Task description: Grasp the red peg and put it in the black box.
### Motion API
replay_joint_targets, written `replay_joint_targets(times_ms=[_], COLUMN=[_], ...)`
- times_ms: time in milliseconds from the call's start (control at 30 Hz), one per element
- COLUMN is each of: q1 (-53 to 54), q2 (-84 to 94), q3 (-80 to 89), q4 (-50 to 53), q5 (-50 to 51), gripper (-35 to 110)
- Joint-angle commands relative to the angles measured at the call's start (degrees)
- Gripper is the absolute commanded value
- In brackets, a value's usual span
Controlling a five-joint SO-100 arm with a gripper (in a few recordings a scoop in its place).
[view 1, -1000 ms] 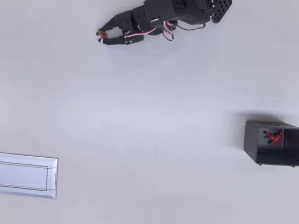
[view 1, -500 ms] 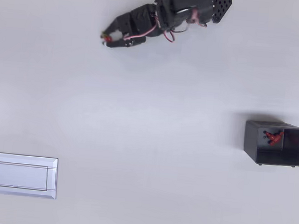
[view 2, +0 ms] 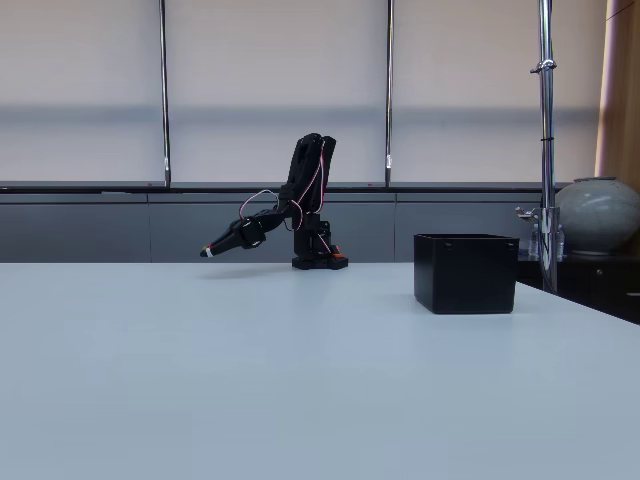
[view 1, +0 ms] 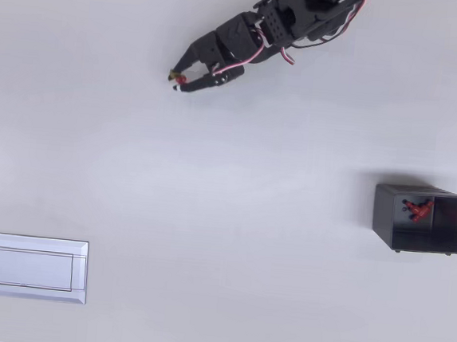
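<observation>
Black gripper (view 1: pixel 177 78) stretched out over the white table (view 1: pixel 222 242) near the top of the overhead view, fingertips pointing left and slightly down the picture. Jaws nearly closed, pinching the red peg (view 1: pixel 180 78), seen as a tiny red speck between the tips. In the fixed view, gripper (view 2: pixel 207 251) raised clear of the tabletop, arm (view 2: pixel 305 200) reaching out from its base; peg too small to make out there. Black box (view 1: pixel 419 218) well apart from the gripper, at the right edge of the overhead view, open side up, with a small red piece (view 1: pixel 417 209) lying inside against its dark floor. White rectangular tray (view 1: pixel 25 267) flat at the lower left, far from both.
</observation>
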Motion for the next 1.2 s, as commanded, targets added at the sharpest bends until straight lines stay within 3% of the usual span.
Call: replay_joint_targets(times_ms=[0, 600, 867, 1167], q1=[-6.15, -47.55, -60.64, -73.83], q2=[-4.31, -13.80, -0.09, 18.02], q3=[0.44, 5.19, 22.32, 45.62], q4=[-4.13, -3.43, -2.55, 5.27], q5=[0.00, -2.37, -4.13, -4.66], gripper=[0, 0, 0, 0])
